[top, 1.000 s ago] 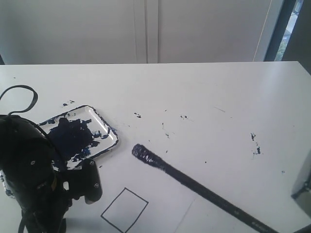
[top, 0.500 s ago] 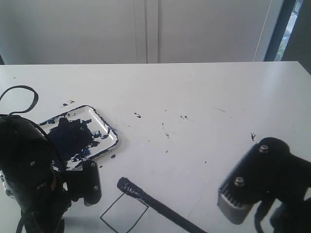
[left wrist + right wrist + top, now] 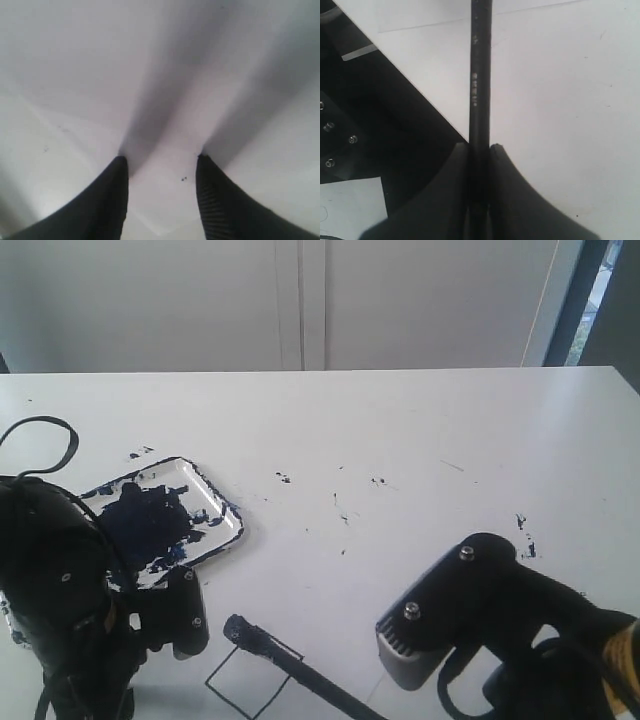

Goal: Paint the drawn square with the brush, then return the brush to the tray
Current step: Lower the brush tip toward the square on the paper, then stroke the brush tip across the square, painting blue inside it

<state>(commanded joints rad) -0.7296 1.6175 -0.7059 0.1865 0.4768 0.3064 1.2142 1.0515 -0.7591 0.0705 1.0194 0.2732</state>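
At far left, left gripper (image 3: 160, 159): black jaws spread, nothing between them, white surface beneath. Beside that arm on the table (image 3: 420, 430), the tray (image 3: 197, 486): white, raised rim, dark blue paint blob (image 3: 145, 522) over much of its floor. Nearer the front edge, the drawn square (image 3: 245, 690): thin black outline on paper, inside white. Across its far corner, the brush (image 3: 295, 666): black, clotted tip just past the outline; contact with the paper cannot be told. At right, right gripper (image 3: 480, 147): jaws pinching the brush handle
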